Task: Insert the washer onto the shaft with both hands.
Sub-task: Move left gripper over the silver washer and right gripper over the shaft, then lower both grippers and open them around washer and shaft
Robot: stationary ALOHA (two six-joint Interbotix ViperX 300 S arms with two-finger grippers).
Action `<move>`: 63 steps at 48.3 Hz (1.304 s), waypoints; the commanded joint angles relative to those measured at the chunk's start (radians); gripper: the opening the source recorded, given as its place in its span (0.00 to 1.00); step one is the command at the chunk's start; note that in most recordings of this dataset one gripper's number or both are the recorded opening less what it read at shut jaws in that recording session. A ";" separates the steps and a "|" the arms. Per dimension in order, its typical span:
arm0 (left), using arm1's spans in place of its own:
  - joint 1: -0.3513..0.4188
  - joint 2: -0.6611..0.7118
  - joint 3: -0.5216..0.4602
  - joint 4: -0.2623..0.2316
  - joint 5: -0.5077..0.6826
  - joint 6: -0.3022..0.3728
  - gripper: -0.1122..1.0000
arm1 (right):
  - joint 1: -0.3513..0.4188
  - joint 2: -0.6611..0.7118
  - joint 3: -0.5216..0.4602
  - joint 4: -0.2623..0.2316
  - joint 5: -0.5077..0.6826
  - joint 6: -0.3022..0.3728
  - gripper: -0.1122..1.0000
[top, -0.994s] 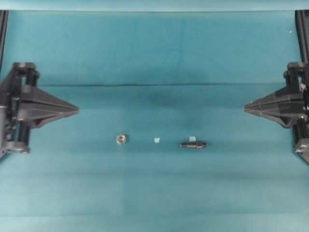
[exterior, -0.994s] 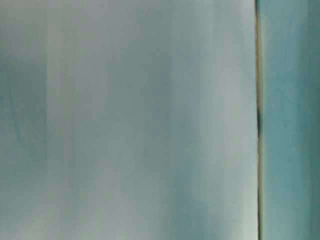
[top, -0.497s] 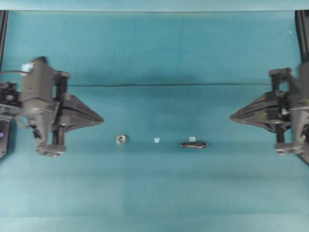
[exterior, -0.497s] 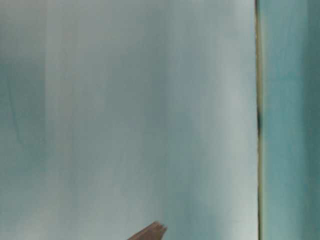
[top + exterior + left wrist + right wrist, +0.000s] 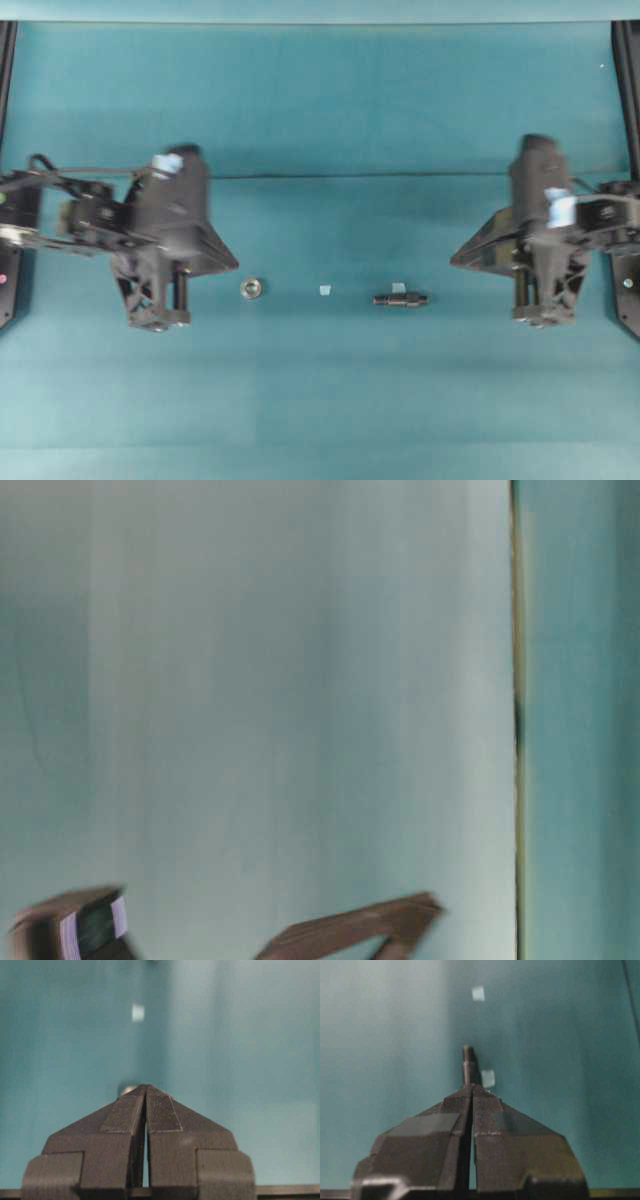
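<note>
My left gripper (image 5: pixel 232 266) closed, empty, near washer (image 5: pixel 251 288) | right gripper (image 5: pixel 457 260) closed, empty, aimed toward shaft (image 5: pixel 400 298) | both parts flat, ungrasped.

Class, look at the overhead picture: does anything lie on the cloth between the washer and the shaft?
Yes. A small pale tape scrap lies flat on the cloth between the washer and the shaft, apart from both. Nothing else shows there.
</note>
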State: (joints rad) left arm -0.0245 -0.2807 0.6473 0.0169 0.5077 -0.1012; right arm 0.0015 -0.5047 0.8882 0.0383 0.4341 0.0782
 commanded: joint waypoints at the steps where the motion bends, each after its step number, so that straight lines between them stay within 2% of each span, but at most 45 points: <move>1: -0.002 0.026 -0.048 0.003 0.023 0.006 0.12 | 0.000 0.035 -0.051 -0.006 0.026 -0.003 0.02; 10: -0.006 0.098 -0.077 0.005 0.023 0.006 0.12 | 0.000 0.127 -0.114 -0.025 0.101 -0.017 0.02; 30: -0.006 0.210 -0.118 0.006 0.058 0.000 0.11 | 0.032 0.287 -0.204 -0.025 0.199 -0.115 0.02; 63: 0.000 0.244 -0.097 0.009 0.063 0.003 0.12 | 0.041 0.370 -0.210 -0.025 0.190 -0.114 0.04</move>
State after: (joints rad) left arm -0.0245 -0.0307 0.5522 0.0215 0.5752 -0.0982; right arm 0.0399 -0.1335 0.6934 0.0153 0.6305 -0.0337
